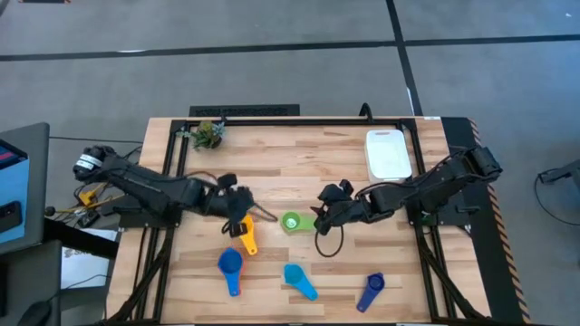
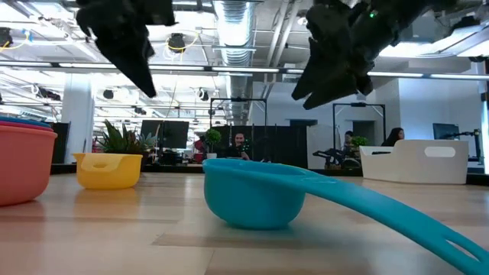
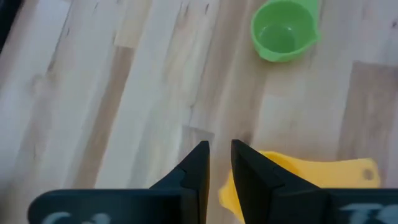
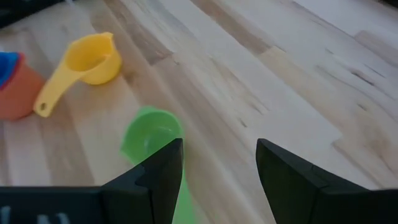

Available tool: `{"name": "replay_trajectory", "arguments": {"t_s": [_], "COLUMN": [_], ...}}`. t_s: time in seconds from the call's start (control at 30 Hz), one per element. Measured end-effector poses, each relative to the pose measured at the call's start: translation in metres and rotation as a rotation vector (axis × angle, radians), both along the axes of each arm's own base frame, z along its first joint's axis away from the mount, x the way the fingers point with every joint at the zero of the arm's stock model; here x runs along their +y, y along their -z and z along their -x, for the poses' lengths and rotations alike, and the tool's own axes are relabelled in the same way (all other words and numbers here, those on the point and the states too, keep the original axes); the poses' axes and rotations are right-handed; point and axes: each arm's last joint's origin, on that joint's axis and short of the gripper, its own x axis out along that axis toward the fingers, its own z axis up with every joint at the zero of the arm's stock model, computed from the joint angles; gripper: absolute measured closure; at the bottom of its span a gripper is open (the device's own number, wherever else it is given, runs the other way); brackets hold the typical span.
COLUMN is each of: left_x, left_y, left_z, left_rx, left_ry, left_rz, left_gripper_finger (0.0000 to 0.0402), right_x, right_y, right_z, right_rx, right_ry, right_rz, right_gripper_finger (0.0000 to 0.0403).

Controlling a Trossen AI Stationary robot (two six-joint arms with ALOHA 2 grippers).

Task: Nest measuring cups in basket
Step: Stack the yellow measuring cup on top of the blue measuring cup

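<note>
My left gripper (image 1: 240,215) (image 3: 220,158) hovers over the table beside the yellow cup (image 1: 246,235) (image 3: 292,180), with only a narrow gap between its fingers and nothing in it. My right gripper (image 1: 323,215) (image 4: 219,158) is open above the handle side of the green cup (image 1: 292,221) (image 4: 152,134); the low view shows both grippers well off the table. A red cup (image 4: 15,93) (image 2: 23,168) with a blue cup (image 4: 7,65) in it stands by the yellow one. A teal cup (image 1: 299,279) (image 2: 252,195) and a dark blue cup (image 1: 372,292) lie near the table's near edge. The white basket (image 1: 388,152) sits at the far right.
A small green plant (image 1: 208,134) stands at the far left corner of the wooden table (image 1: 299,163). Black frame rails (image 1: 290,120) run along the table's far, left and right sides. Bare wood lies between the cups and the basket.
</note>
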Motion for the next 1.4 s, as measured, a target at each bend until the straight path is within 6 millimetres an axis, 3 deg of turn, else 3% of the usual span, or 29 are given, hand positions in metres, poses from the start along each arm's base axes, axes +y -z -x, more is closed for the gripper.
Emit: {"name": "replay_trajectory", "arguments": {"t_s": [0.1,0.37,0.8,1.2,1.4], "left_x": [0.01,0.024,0.037,0.04,0.042], "left_y": [0.005,0.042,0.075,0.09,0.09], "left_z": [-0.003,0.0,0.011,0.018,0.018], "left_rx": [0.026,0.054,0.073,0.077,0.079], "left_ry": [0.09,0.241,0.294,0.324,0.295], "left_rz": [0.023,0.163,0.096,0.068,0.034], "left_gripper_finger": [0.0341,0.0339,0.0339,0.034,0.0367], "right_x": [-0.007,-0.011,-0.01,-0.009,-0.008], "right_y": [0.001,0.003,0.003,0.004,0.004], "right_z": [0.0,0.002,0.002,0.002,0.002], "right_rx": [0.02,0.053,0.048,0.033,0.037], "right_ry": [0.024,0.031,0.041,0.061,0.049], "right_rz": [0.004,0.009,-0.001,-0.031,-0.046], "right_gripper_finger": [0.0178,0.0178,0.0178,0.0178,0.0178]}}
